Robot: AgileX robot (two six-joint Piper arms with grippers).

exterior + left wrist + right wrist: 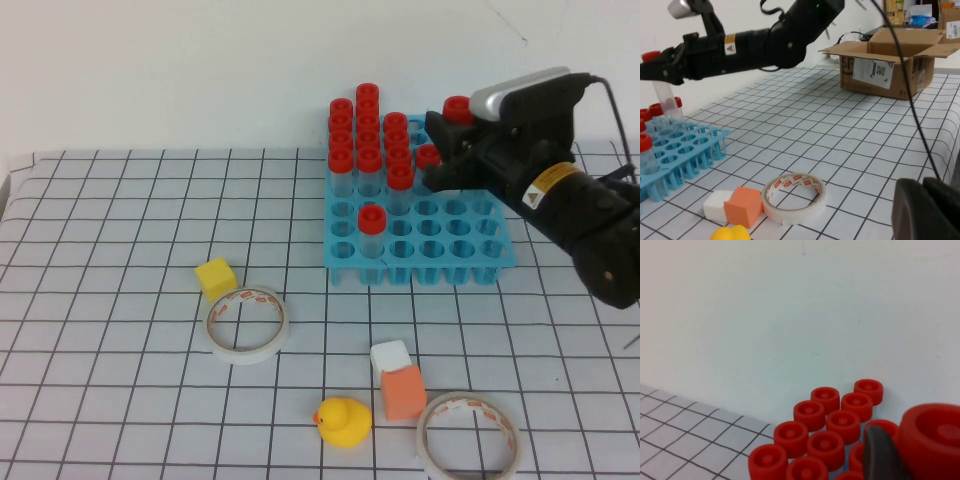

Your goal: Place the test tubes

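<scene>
1. Right gripper (452, 150) is clamping a red-capped test tube (458, 108) near-upright, hovering over the 1 o'clock corner of the blue rack (420, 272), likely lining up an empty well.
2. Left gripper (927, 207) is sitting closed, parked clear of the rack.

high camera looks down; low wrist cameras share the tubes (369, 160).

Hidden behind black right gripper (442, 150), above blue plastic rack's (420, 268) far right rows: most of the clamped red-capped clear test tube (458, 108). Blurred and cropped in left wrist view: black, closed left gripper (925, 210). Clipped at high view's edge: white tape roll (470, 403).
</scene>
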